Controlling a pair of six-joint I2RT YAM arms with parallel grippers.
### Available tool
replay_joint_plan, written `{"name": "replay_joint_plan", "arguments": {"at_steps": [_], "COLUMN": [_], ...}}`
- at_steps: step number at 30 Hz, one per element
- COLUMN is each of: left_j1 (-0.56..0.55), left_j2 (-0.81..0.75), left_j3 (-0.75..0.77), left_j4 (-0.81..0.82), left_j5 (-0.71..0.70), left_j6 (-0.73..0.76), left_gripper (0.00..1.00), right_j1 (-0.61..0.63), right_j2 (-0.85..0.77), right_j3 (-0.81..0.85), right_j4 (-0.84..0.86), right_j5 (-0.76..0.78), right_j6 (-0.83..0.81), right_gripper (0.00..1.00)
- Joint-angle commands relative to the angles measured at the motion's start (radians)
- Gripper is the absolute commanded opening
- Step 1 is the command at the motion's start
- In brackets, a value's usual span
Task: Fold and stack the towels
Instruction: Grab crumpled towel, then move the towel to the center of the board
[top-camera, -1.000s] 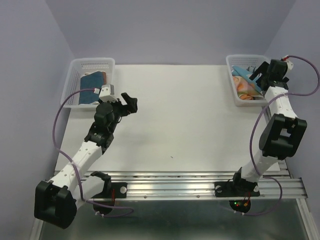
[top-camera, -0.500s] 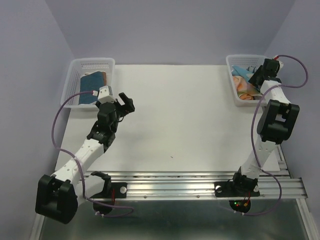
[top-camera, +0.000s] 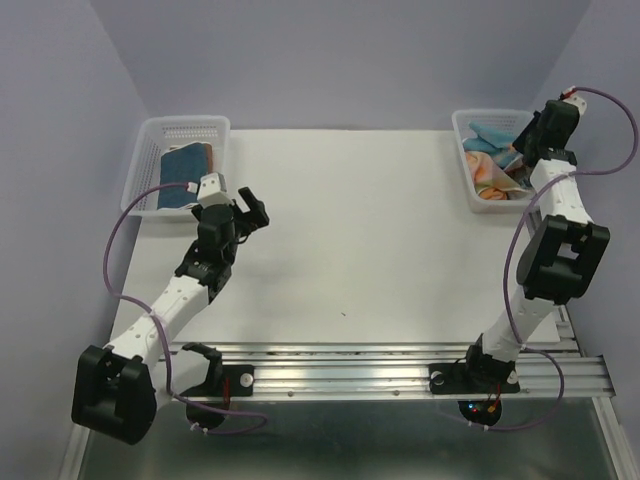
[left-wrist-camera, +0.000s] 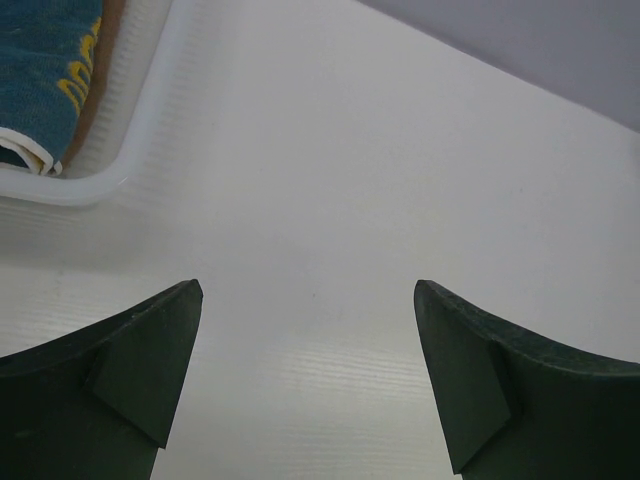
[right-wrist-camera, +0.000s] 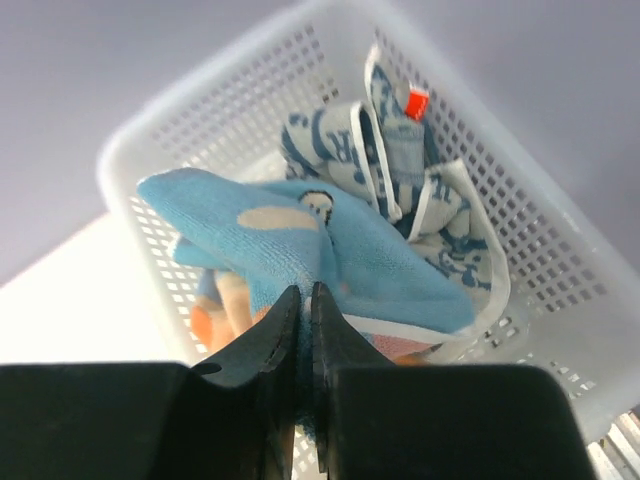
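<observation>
Pinching a fold of the light blue towel (right-wrist-camera: 300, 245), the right gripper (right-wrist-camera: 303, 300) is rising above the right basket (top-camera: 462, 160). Its jaws are drawn almost together, with only a sliver of cloth between them. The towel lies on top of the heap in that basket, directly ahead of and above the jaws in the wrist view. It is bunched rather than flat, so it has no clean long axis. Its raised ridge runs crosswise to the slit between the jaws, with one rounded end pointing toward the basket's left wall as that camera sees it.

Under and behind it in the same basket lie a blue-white patterned towel (right-wrist-camera: 400, 170) with a red tag and an orange towel (right-wrist-camera: 215, 320) (only a corner of that one shows).

The left gripper (left-wrist-camera: 308, 290) is far across the desk (top-camera: 350, 230) from the right basket. Its jaws are spread wide and hold nothing, and it hovers over bare surface just beside the left basket (left-wrist-camera: 100, 185), where a folded teal towel (left-wrist-camera: 45, 70) rests.

The right arm is plainly the nearer one. The current move looks like a lift out of the right basket, and a neighbouring cloth may drag along.
</observation>
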Motion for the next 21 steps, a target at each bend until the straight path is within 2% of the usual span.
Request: {"name": "replay_joint_plan", "arguments": {"at_steps": [1,7,14,21], "left_j1": [0.001,0.001,0.001,0.000], "left_j2": [-0.091,-0.171,-0.302,-0.424], "left_j3": [0.025,0.012,-0.009,-0.017], "left_j4": [0.013,-0.021,-0.082,-0.163], "left_j5": [-0.034,0.026,0.092,0.135], "left_j6": [-0.020,-0.061,-0.139,-0.187], "left_gripper": [0.99,0.99,0.99,0.99], "right_j1": [0.001,0.043,0.247,0.344], "right_j2": [-0.161,-0.319,-0.528,-0.706], "right_j3": [-0.005,-0.013,0.065,0.058], "right_j4": [0.066,0.047,-0.088,-0.118], "right_j5": [-0.018,-0.138,-0.213,-0.565], "right_j6": [-0.025,-0.016,0.024,0.263], "right_gripper": [0.01,0.03,0.05,0.06]}}
